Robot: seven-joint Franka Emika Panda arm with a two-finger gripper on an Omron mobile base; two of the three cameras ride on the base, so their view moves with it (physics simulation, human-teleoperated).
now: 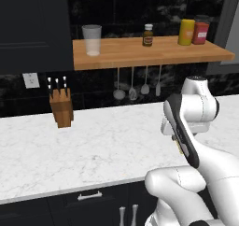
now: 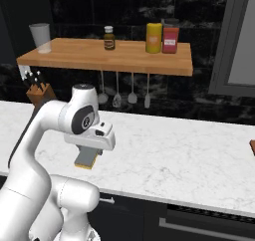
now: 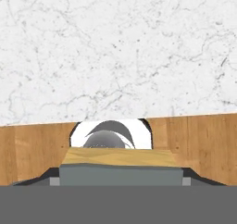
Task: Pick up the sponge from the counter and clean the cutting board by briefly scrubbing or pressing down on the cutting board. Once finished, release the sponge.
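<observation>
One sponge [image 2: 86, 158] hangs above the counter [image 2: 179, 150], seemingly clamped in the gripper [image 2: 88, 153], though its fingers are hidden. Cutting board [image 2: 252, 146] barely shows, well apart at the far right. Risk: a loose grip dropping the sponge during the long carry.

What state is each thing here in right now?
grey-and-yellow sponge: gripped by the hand, low at the white marble counter.
clear glass: upright, empty.
small brown bottle: upright, capped.
knives: sheathed in the wooden block.
metal utensils: hanging under the shelf.
</observation>
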